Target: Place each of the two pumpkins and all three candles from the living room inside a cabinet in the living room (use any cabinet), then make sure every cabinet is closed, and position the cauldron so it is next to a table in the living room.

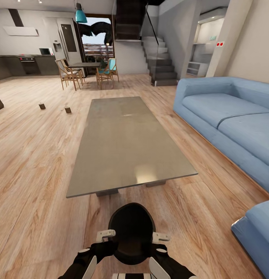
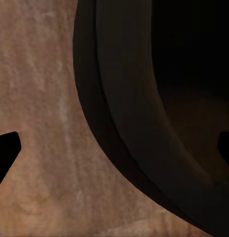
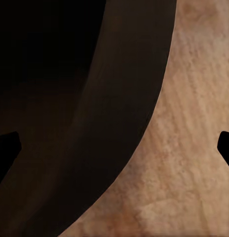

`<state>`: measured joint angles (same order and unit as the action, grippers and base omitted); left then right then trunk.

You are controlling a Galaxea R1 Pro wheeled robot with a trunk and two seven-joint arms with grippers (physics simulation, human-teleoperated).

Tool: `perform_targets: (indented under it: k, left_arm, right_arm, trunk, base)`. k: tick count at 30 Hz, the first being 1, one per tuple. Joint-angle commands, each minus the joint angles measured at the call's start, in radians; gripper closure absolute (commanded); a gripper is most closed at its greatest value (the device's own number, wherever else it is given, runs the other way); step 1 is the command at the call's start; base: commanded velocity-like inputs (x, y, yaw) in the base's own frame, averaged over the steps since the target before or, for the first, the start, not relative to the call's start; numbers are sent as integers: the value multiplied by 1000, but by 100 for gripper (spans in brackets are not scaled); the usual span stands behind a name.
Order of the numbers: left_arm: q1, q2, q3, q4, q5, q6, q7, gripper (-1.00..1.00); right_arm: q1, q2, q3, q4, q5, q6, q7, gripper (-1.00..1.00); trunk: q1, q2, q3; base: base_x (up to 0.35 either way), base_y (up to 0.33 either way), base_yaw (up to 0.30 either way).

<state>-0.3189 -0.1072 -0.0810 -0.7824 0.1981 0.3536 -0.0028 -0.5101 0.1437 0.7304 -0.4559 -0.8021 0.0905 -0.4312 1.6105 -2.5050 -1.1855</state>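
Cauldron (image 1: 131, 228): black, on wood floor (image 1: 37, 162) just short of the table's (image 1: 126, 143) near end.
Left gripper (image 2: 114, 148): fingers apart, straddling its rim (dark hollow inside).
Right gripper (image 3: 114, 148): likewise spread across the rim.

L wrist cam looks down on the cauldron (image 2: 144, 123), its thick dark rim curving between the two fingertips (image 2: 5, 153), w/ the black interior toward one tip and wood-grain floor (image 2: 40, 98) toward the other. Jaws stand wide apart, one tip over the floor outside the rim, the other over the dark inside, so the rim wall sits between them; can't tell if either pad touches it.
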Motion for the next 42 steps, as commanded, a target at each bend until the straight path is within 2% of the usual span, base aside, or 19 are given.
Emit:
perform_targets:
  k: [1, 14, 23, 37, 42]
  left_arm:
    - [0, 0, 0, -1, 6, 5, 0, -100]
    - [0, 0, 2, -17, 6, 13, -3, -100]
    - [0, 3, 8, -53, 9, 22, -5, -100]
    - [0, 4, 8, -58, 9, 24, -5, -100]
    - [0, 3, 8, -58, 9, 33, -5, -100]
  right_arm:
    - [-1, -1, 7, -1, -6, 5, -9, -100]
    - [-1, -3, 7, -1, -6, 5, -9, -100]
    - [-1, -3, 7, -1, -6, 5, -9, -100]
    - [-1, -3, 7, 0, -6, 6, -12, -100]
    - [-1, -5, 6, 0, -6, 10, -14, -100]
  trunk:
    - [0, 0, -1]
    - [0, 0, -1]
    - [-4, 2, 34]
    - [-11, 5, 88]
    - [-30, 40, 104]
  base:
    - [0, 0, 0]
    - [0, 0, 0]
    - [0, 0, 0]
    - [-92, 0, 0]
    - [-5, 0, 0]
